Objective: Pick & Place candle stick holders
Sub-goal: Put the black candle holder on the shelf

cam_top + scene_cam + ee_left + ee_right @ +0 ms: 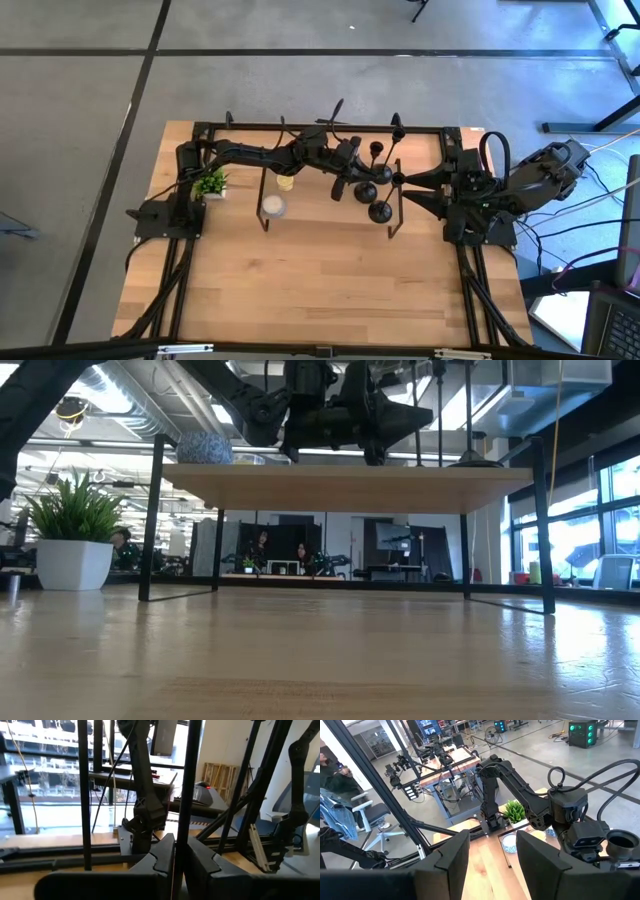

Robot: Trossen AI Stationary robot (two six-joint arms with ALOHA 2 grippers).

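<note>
the left gripper (pixel 175 862) pinches one candle stick holder (pixel 186 795) by its thin stem. stiff, top-heavy metal, likely slippery; it looks best gripped low on the stem. the right gripper (pixel 487 852) waits at the right, open and empty.

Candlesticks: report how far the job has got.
Done: nothing can be confirmed as placed; the other candlesticks stand on the shelf near its right end. In hand: the left hand is closed on one candlestick by its thin stem, above the shelf. Left: moving that one, then probably the rest. The right hand waits open at the right.
</note>
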